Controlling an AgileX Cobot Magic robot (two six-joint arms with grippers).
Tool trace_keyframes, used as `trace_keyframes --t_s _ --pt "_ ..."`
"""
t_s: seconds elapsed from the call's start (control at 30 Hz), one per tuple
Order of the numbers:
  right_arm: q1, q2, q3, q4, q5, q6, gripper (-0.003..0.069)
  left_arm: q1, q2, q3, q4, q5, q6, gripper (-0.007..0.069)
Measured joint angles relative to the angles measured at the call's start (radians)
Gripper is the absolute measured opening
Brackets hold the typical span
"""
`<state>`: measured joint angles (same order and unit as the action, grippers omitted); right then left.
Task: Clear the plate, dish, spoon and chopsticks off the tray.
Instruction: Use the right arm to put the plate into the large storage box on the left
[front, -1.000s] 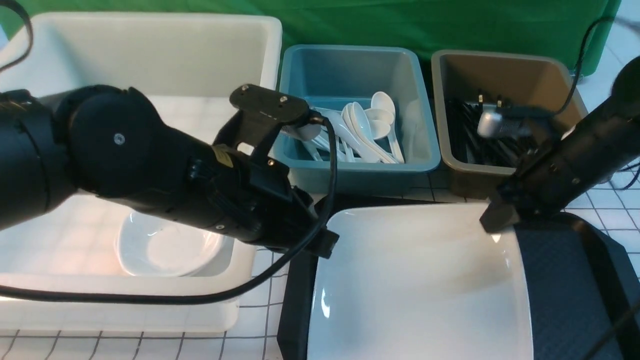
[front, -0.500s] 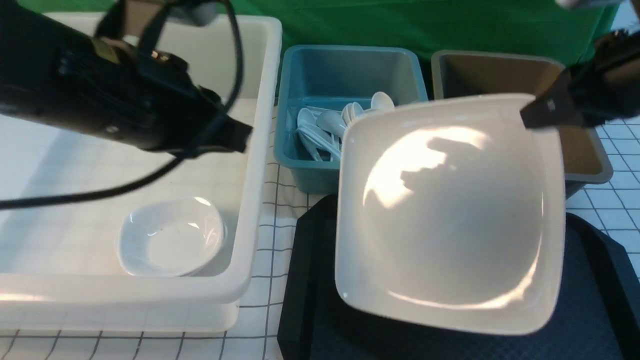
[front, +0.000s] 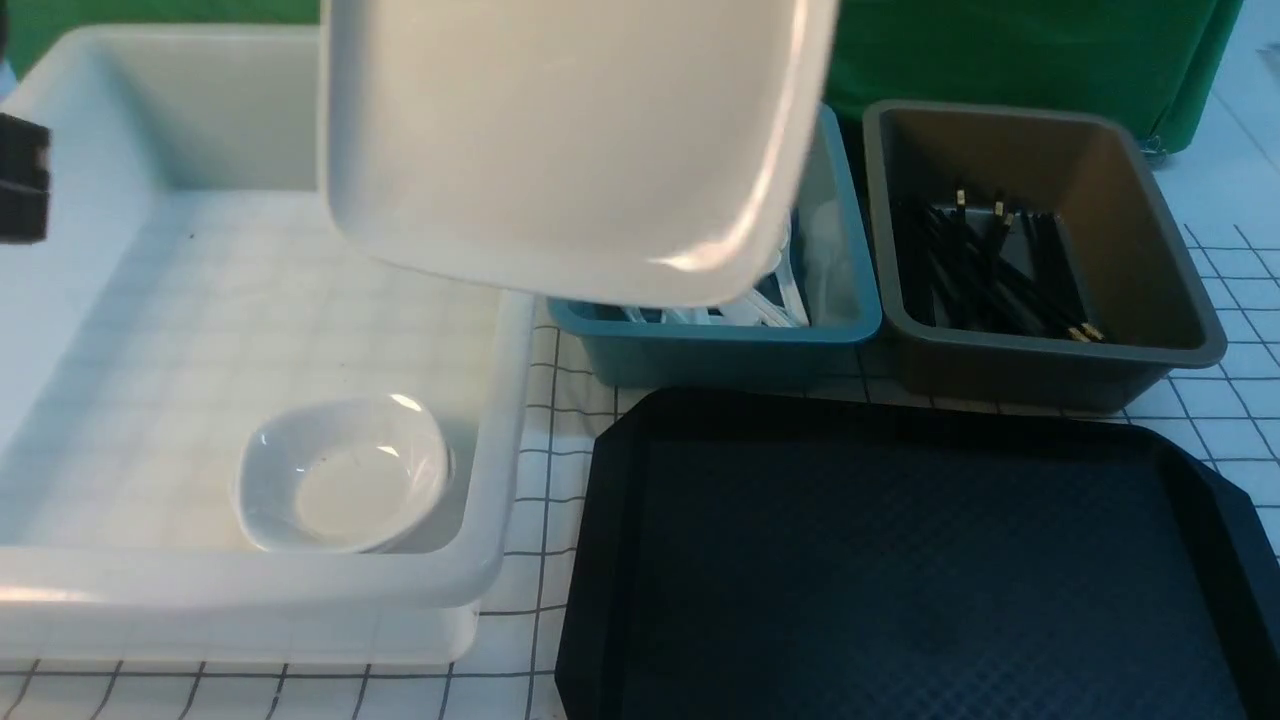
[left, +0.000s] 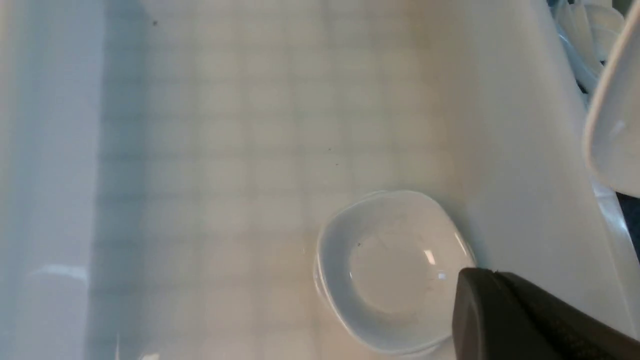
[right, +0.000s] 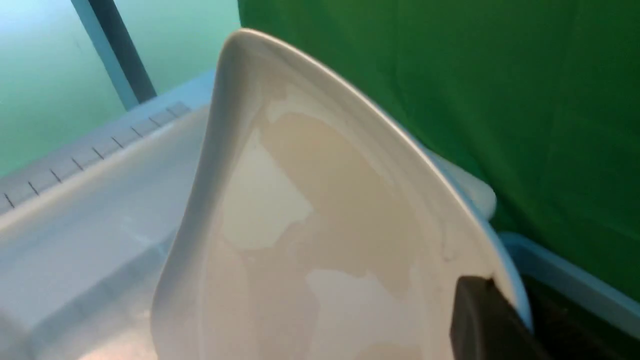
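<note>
The large white plate (front: 570, 140) hangs tilted in the air over the right side of the white tub and the blue bin. My right gripper (right: 492, 286) is shut on the plate's (right: 310, 225) rim; the front view does not show it. The black tray (front: 900, 560) lies bare at the front right. A small white dish (front: 340, 480) sits in the tub's near right corner. My left gripper (left: 492, 274) is shut and empty, hovering above the dish (left: 390, 265). White spoons (front: 775, 300) peek out under the plate. Black chopsticks (front: 990, 270) lie in the brown bin.
The deep white tub (front: 490, 560) fills the left side. The blue bin (front: 720, 350) and the brown bin (front: 1050, 370) stand behind the tray. A dark part of my left arm (front: 22, 180) shows at the far left edge. Green cloth hangs at the back.
The plate has been lifted off the tray and carried up and to the left, towards the tub. My left arm has pulled back to the left, almost out of the front view.
</note>
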<state>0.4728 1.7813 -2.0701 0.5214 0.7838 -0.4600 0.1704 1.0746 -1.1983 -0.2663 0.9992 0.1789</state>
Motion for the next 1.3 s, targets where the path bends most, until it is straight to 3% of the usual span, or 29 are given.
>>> trace_keyframes --t_s 0.23,0.43,0.67,1.13,1.3 --pt "0.136 0.287 -0.229 0.002 -0.184 0.027 0.0038 0.049 -0.043 0.0 -0.078 0.048 0.026 -0.0003" --pt "0.197 0.448 -0.322 0.004 -0.318 0.012 0.0038 0.05 -0.074 0.0 -0.088 0.107 0.001 -0.0003" --pt "0.21 0.576 -0.33 0.004 -0.445 -0.018 0.0038 0.05 -0.132 0.0 -0.089 0.113 0.0 -0.0003" --pt "0.21 0.688 -0.33 0.008 -0.506 -0.115 0.0039 0.05 -0.15 0.0 -0.088 0.113 0.0 -0.0003" --pt "0.21 0.694 -0.331 0.015 -0.538 -0.15 0.008 0.05 -0.15 0.0 -0.088 0.113 0.003 -0.0003"
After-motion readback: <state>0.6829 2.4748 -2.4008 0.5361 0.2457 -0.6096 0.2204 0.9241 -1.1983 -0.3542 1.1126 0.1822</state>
